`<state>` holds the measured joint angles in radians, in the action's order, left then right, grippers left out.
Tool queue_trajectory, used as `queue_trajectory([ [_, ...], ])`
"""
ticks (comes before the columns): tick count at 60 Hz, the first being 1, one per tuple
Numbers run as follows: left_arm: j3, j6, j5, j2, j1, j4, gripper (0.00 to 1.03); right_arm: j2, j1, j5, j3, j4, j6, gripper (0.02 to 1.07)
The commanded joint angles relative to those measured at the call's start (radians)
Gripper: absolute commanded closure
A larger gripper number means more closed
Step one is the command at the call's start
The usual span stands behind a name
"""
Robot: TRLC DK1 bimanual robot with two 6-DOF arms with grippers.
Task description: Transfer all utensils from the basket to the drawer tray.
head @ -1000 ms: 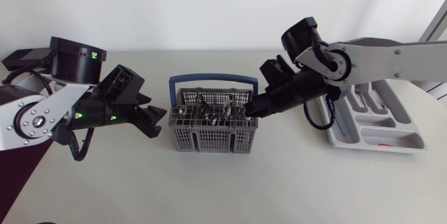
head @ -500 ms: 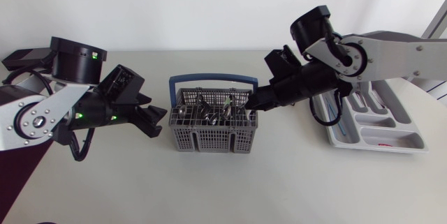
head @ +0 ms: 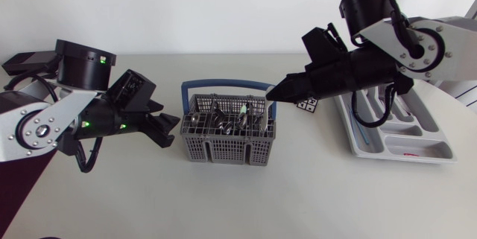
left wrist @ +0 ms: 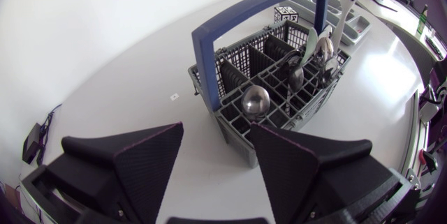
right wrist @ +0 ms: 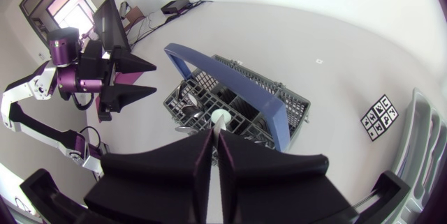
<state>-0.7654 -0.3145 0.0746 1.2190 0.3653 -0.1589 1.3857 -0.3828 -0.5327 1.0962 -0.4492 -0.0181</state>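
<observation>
Roughly midway, I judge. The right gripper (head: 286,88) pinches a pale utensil (right wrist: 222,118) above the basket (head: 223,152), with the tray (head: 440,155) at its 3 o'clock. Several spoons (left wrist: 255,100) remain inside. The left gripper (head: 170,127) gapes wide at the basket's 9 o'clock.

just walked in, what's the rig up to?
The right gripper is shut on a pale-handled utensil, held just above the right end of the basket. Several utensils are in the basket. The left gripper is open beside the basket's left end. The drawer tray sits off to the right.
</observation>
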Motion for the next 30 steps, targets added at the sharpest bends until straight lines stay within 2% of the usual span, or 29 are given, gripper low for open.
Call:
queue_trajectory([
  [1,0.015,0.012,0.008,0.011,0.007,0.007,0.35,-0.022,0.012,-0.03,0.019,-0.028,0.007,0.98],
  [13,0.012,0.012,0.008,0.014,0.007,0.007,0.35,-0.063,0.047,-0.128,0.031,-0.094,0.155,0.98],
  [23,0.009,0.012,0.007,0.014,0.007,0.007,0.35,-0.149,0.062,-0.135,0.067,-0.187,0.221,0.98],
  [30,0.008,0.012,0.007,0.014,0.007,0.005,0.35,-0.2,0.136,-0.135,0.074,-0.263,0.262,0.98],
])
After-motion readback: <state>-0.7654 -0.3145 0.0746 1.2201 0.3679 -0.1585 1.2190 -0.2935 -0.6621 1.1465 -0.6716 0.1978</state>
